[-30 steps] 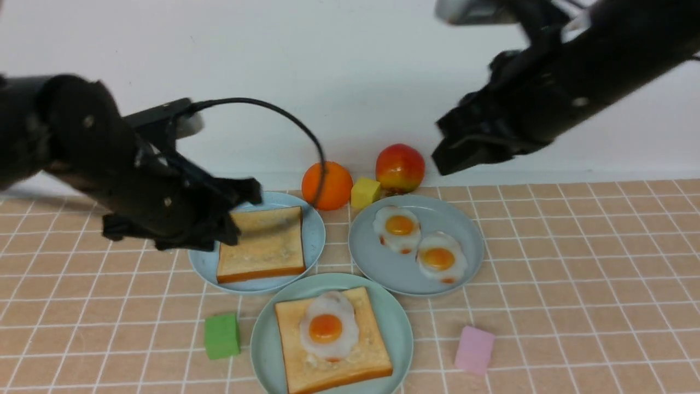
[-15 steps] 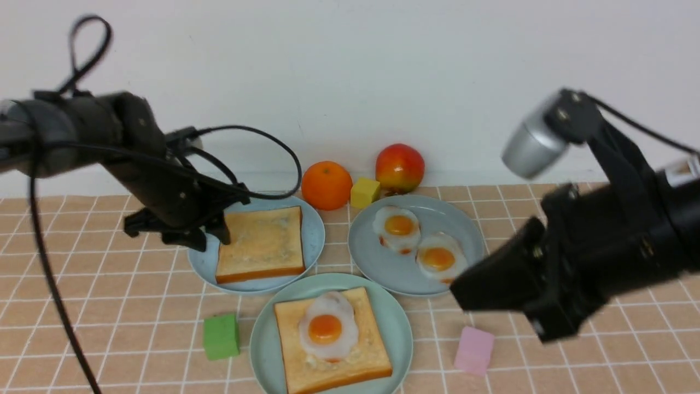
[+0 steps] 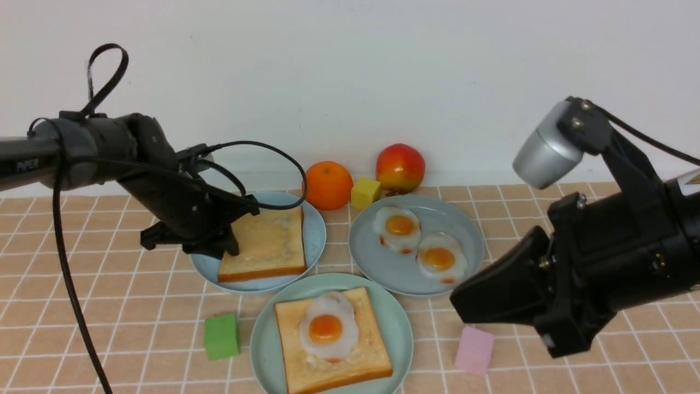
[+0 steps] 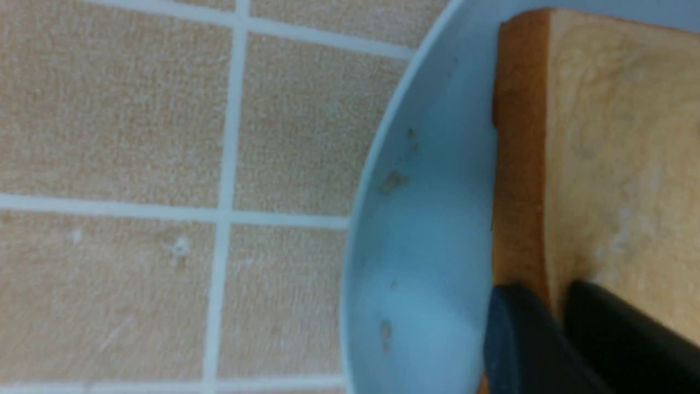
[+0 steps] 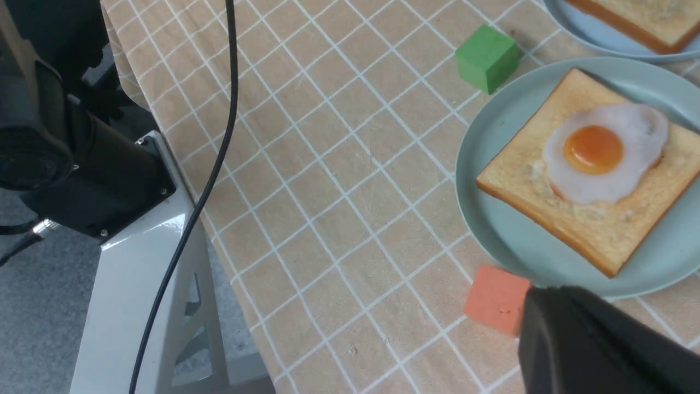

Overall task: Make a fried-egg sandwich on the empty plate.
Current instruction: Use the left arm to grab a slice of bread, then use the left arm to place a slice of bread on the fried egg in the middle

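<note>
One toast slice [image 3: 268, 241] (on the blue plate [image 3: 315, 236]) is pinched by the left gripper [image 3: 228, 247]; the right gripper [image 3: 462, 300] is shut, empty.

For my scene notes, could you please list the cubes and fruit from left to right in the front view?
green cube → orange → yellow cube → apple → pink cube

Two black arms, cabled.
The left arm [image 3: 104, 150] bears pale "PIPER" lettering [image 3: 26, 165] and looping black cables [image 3: 273, 156]; the right arm [image 3: 618, 257] carries a silver cylinder [image 3: 547, 153] and small screws [image 3: 572, 123].
</note>
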Tool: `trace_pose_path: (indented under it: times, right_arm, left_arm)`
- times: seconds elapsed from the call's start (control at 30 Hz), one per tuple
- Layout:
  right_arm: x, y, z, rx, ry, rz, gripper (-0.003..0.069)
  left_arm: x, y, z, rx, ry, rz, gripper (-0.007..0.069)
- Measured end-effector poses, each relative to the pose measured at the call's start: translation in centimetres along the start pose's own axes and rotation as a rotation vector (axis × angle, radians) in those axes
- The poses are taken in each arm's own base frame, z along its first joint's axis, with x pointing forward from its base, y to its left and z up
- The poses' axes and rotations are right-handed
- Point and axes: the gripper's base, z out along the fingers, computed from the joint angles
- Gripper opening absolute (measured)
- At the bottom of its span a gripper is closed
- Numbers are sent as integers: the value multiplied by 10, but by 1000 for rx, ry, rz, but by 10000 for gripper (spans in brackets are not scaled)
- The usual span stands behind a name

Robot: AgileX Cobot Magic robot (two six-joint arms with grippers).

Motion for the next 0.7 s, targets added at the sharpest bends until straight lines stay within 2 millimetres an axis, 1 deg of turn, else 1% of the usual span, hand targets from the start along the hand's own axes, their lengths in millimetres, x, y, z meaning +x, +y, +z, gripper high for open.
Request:
trace_pose_path:
  times: [0.03, 0.07, 0.1, 0.13, 0.17, 0.23, 0.3, 0.33, 0.4, 0.47, 0.5, 0.53, 0.57, 0.7]
  right_arm:
    - [0, 0, 0, -5, 3, 1, -6]
    - [0, 1, 0, -7, 2, 3, -6]
    - [0, 1, 0, -9, 0, 4, -5]
    - [0, 1, 0, -10, 0, 5, -5]
    - [0, 1, 0, -10, 0, 5, -4]
    - [0, 1, 0, -10, 0, 5, -3]
    - [0, 1, 0, -10, 0, 5, -1]
    - [0, 1, 0, -11, 2, 5, 0]
    - [0, 1, 0, -11, 2, 5, 1]
    - [0, 1, 0, -11, 2, 5, 1]
    - [0, 1, 0, -11, 2, 5, 2]
    - [0, 1, 0, -11, 2, 5, 3]
    - [0, 1, 0, -11, 2, 5, 4]
    - [0, 1, 0, -14, 4, 5, 7]
  left_arm:
    - [1, -1, -9, -4, 6, 14, 37]
    - [1, -3, -16, -1, 5, 20, 22]
    - [0, -7, -32, 11, -17, 28, 15]
    - [-1, -10, -41, 17, -29, 32, 15]
    - [-1, -14, -57, 33, -50, 33, 15]
    - [2, -23, -86, 81, -78, 15, 15]
    - [12, -35, -113, 146, -103, -3, 15]
    - [24, -43, -124, 185, -102, -9, 15]
    - [45, -56, -134, 239, -100, -2, 15]
    - [79, -67, -127, 275, -71, -1, 15]
    - [83, -70, -126, 285, -75, -1, 15]
    - [106, -74, -116, 294, -61, -9, 15]
    - [117, -74, -108, 293, -63, -22, 15]
    - [142, -66, -86, 274, -83, -104, 15]
